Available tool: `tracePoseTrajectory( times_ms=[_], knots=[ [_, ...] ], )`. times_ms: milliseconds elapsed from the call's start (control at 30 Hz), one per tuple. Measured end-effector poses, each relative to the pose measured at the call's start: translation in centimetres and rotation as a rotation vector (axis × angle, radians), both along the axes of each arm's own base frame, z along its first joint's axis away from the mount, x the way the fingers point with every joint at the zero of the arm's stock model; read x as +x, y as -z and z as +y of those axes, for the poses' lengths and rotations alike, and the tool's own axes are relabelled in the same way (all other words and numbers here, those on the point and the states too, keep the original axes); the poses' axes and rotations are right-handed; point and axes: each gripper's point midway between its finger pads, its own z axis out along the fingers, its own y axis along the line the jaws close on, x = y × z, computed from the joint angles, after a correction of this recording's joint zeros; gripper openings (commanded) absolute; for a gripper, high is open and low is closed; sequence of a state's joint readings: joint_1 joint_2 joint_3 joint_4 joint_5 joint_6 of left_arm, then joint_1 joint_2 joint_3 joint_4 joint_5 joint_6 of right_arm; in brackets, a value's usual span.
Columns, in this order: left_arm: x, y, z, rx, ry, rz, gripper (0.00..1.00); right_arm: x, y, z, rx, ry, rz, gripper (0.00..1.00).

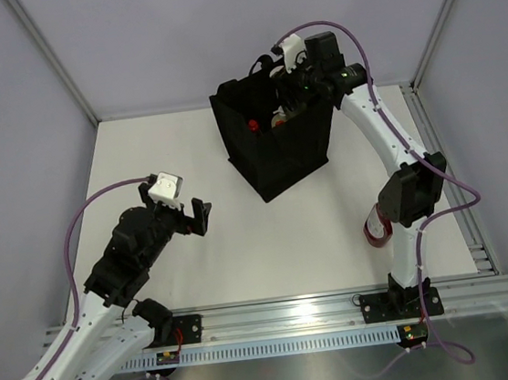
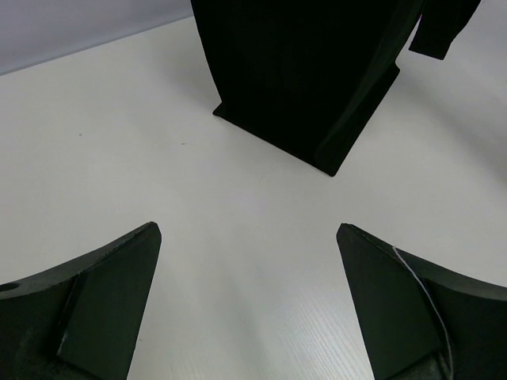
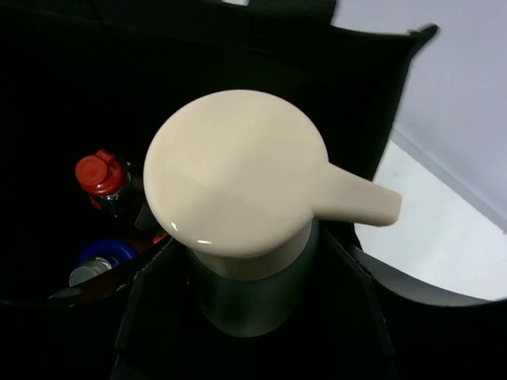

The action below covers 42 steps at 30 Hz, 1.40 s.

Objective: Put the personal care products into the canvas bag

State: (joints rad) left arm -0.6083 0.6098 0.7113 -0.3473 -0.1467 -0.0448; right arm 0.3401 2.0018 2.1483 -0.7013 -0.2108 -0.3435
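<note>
Grey-green pump bottle (image 3: 245, 214), with its cream pump head uppermost, filled the centre of the right wrist view, upright over the open mouth of the canvas bag (image 1: 278, 155), which stood in the upper middle of the overhead view. The right gripper (image 1: 300, 93) was closed on the bottle's body just under the head, one dark finger on each side. Doing this step well would have called for a straight, slow descent with the bottle kept upright. The spout pointed toward the right of the frame and the bag's wall there, so it needed holding clear of the rim, and letting go was best saved until the base sat deep inside. At the left of that view a red-capped bottle (image 3: 101, 172) and a blue-capped one (image 3: 104, 255) already stood in the bag, just beside the line of descent, so the open room lay beneath the held bottle and to its right. What looked like a dark red bottle (image 1: 375, 229) lay on the table (image 1: 244, 264) at the lower right of the overhead view, half hidden by the right arm. The left gripper (image 1: 194, 217), at the lower left, hung with its jaws wide apart and nothing between them, well apart from the bag and out of the way.
</note>
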Motion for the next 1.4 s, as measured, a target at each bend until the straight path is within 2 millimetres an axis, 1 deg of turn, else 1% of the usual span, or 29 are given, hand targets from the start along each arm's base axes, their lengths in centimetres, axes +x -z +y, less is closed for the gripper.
tracePoseTrajectory(
  times_ms=[33,100,133,200,233,267,433,500,567,667,767,867,933,967,1000,1067,1100,1133,1200,1233,1267,1400],
  knots=[
    [0.0,0.0,0.0,0.0,0.0,0.0,0.99,-0.1,0.1,0.4,-0.014,-0.014,-0.007,0.29],
    [0.0,0.0,0.0,0.0,0.0,0.0,0.99,-0.5,0.2,1.1,-0.033,-0.04,-0.015,0.43],
    [0.0,0.0,0.0,0.0,0.0,0.0,0.99,-0.7,0.4,1.4,-0.042,-0.054,-0.012,0.56],
    [0.0,0.0,0.0,0.0,0.0,0.0,0.99,-1.3,0.6,2.0,-0.061,-0.094,-0.009,0.69],
    [0.0,0.0,0.0,0.0,0.0,0.0,0.99,-1.5,0.8,2.3,-0.066,-0.116,-0.007,0.78],
    [0.0,0.0,0.0,0.0,0.0,0.0,0.99,-1.7,0.8,2.5,-0.067,-0.137,-0.004,0.99],
    [0.0,0.0,0.0,-0.001,0.0,-0.001,0.99,-3.8,1.3,3.6,-0.027,-0.242,0.059,0.99],
    [0.0,0.0,0.0,-0.001,0.0,-0.001,0.99,-4.8,0.7,4.1,0.002,-0.279,0.071,1.0],
    [0.0,0.0,0.0,-0.001,0.0,-0.001,0.99,-5.8,-0.7,4.6,0.04,-0.31,0.072,1.0],
    [-0.1,-0.1,0.0,-0.002,0.0,-0.003,0.99,-7.3,-4.2,5.1,0.102,-0.344,0.033,0.99],
    [-0.1,-0.2,0.1,-0.005,0.0,-0.007,0.99,-9.3,-9.1,5.1,0.165,-0.38,-0.048,0.99],
    [-0.2,-0.4,0.1,-0.008,0.0,-0.012,0.99,-12.3,-14.3,4.4,0.222,-0.416,-0.143,1.0],
    [-0.2,-0.4,0.1,-0.01,0.001,-0.014,0.99,-14.3,-17.1,3.2,0.255,-0.426,-0.193,0.99],
    [-0.2,-0.5,0.1,-0.011,0.001,-0.015,0.99,-15.3,-18.6,2.2,0.273,-0.423,-0.224,1.0],
    [-0.2,-0.5,0.2,-0.011,0.001,-0.015,0.99,-16.3,-19.6,0.9,0.29,-0.416,-0.241,1.0],
    [-0.3,-0.5,0.2,-0.013,0.001,-0.018,0.99,-17.8,-20.5,-1.9,0.311,-0.376,-0.263,1.0],
    [-0.3,-0.6,0.2,-0.014,0.001,-0.019,0.99,-18.4,-20.4,-4.0,0.311,-0.335,-0.266,0.99],
    [-0.3,-0.6,0.2,-0.015,0.002,-0.02,0.99,-18.8,-19.9,-5.4,0.304,-0.302,-0.26,1.0],
    [-0.4,-0.7,0.2,-0.018,0.005,-0.023,0.99,-19.9,-17.5,-8.2,0.262,-0.23,-0.223,0.99],
    [-0.5,-0.7,0.1,-0.018,0.008,-0.023,0.99,-20.4,-15.9,-9.1,0.234,-0.21,-0.192,1.0],
    [-0.5,-0.8,0.1,-0.019,0.009,-0.024,0.99,-21.0,-14.5,-9.5,0.212,-0.2,-0.159,1.0],
    [-0.6,-0.7,0.0,-0.022,0.019,-0.022,0.99,-24.1,-6.5,-11.3,0.106,-0.139,0.038,1.0]
  ],
)
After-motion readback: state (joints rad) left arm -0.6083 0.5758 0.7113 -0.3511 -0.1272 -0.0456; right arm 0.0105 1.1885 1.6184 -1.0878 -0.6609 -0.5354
